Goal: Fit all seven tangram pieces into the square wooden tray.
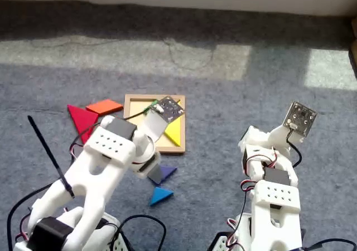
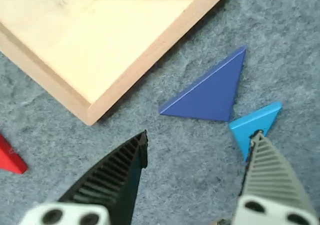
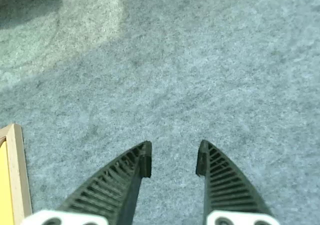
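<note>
The square wooden tray (image 1: 131, 99) lies left of centre; a yellow piece (image 1: 174, 131) and a green piece (image 1: 150, 103) lie inside it. In the left wrist view my left gripper (image 2: 200, 138) is open just above the carpet, a little short of the dark blue triangle (image 2: 210, 92). The light blue triangle (image 2: 252, 124) touches that triangle's corner and lies by the pale finger (image 2: 265, 170). The tray's corner (image 2: 100, 105) is close by. A red triangle (image 1: 81, 120) and an orange piece (image 1: 105, 106) lie left of the tray. My right gripper (image 3: 174, 157) is open over bare carpet.
Everything rests on grey carpet. The left arm (image 1: 106, 156) covers the tray's near-left corner. The right arm (image 1: 273, 184) stands well to the right, with open carpet around it. A strip of the tray's rim (image 3: 15, 170) shows at the edge of the right wrist view.
</note>
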